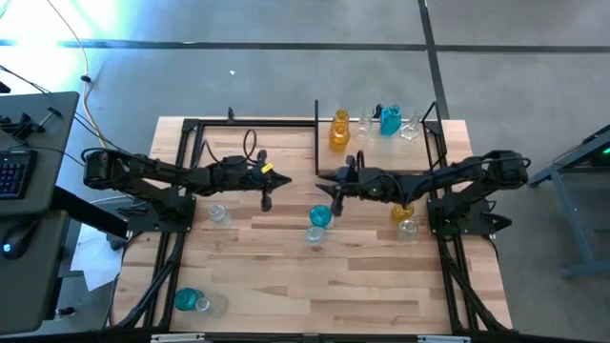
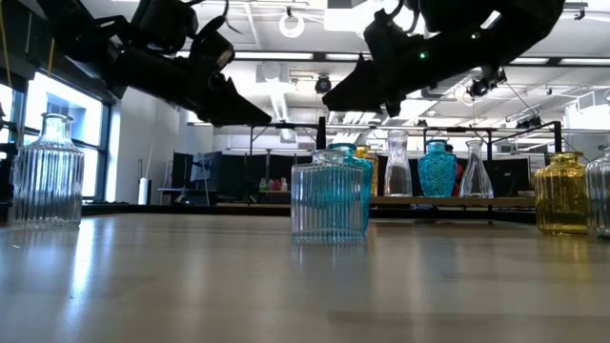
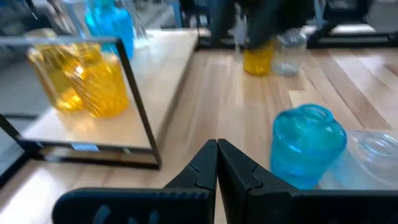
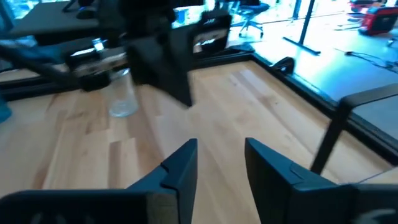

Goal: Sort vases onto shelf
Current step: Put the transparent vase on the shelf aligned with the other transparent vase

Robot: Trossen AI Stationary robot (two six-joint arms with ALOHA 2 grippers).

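Both arms reach over the middle of the tabletop [image 1: 286, 286]. The left gripper [image 1: 267, 202] has its fingers pressed together, holding nothing; the right gripper [image 1: 335, 204] stands narrowly parted with only bare wood between its fingers [image 4: 180, 165].

The shelf [image 1: 329, 157] lies at the far right corner, bearing two amber vases [image 1: 339, 131], a teal vase [image 1: 390, 120] and clear ones hard to make out from above. A teal vase [image 1: 319, 216] and a ribbed clear vase [image 1: 315, 235] stand mid-table, touching or overlapping. An amber vase [image 1: 402, 211] near the right edge is partly hidden under the right arm. A clear vase [image 1: 218, 214] sits left of centre; another teal vase [image 1: 187, 300] stands at the near left corner.
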